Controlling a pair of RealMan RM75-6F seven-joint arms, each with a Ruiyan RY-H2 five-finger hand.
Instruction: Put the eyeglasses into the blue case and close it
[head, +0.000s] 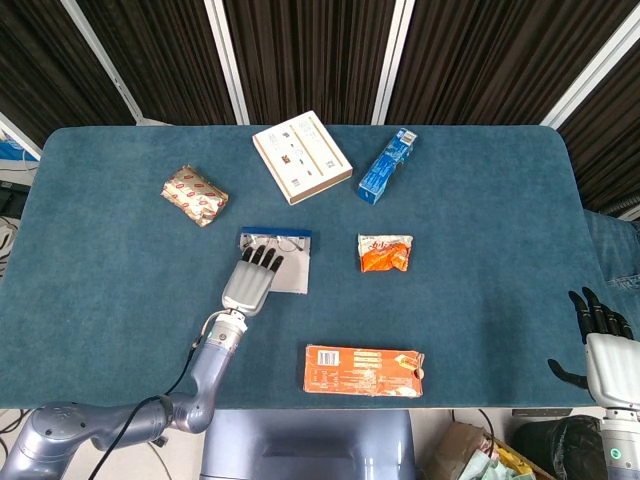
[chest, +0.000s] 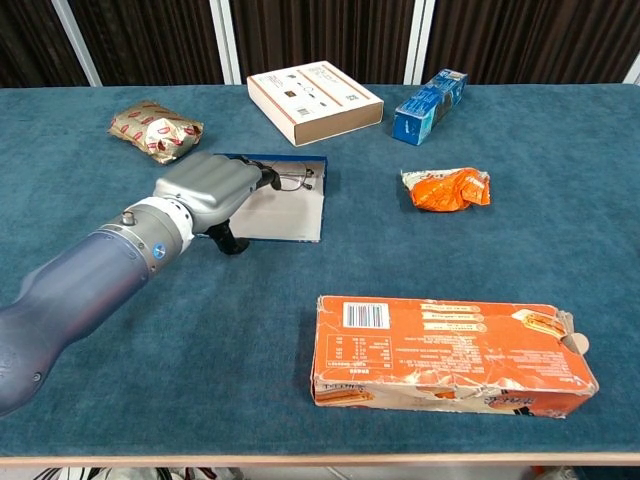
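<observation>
table cover (head: 480, 330): matt blue cloth, felt-like nap
left hand (head: 248, 284): smooth silver shell, satin sheen, black fingers
orange box (chest: 450, 350): printed cardboard, scuffed, torn at its 3 o'clock end
gold packet (chest: 153, 130): crinkled glossy foil
eyeglasses (chest: 288, 180): thin wire frame
blue case (chest: 300, 215): pale matt lining

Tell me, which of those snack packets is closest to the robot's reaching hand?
The gold packet, left of the left hand; the orange packet lies farther off, to its right.
</observation>
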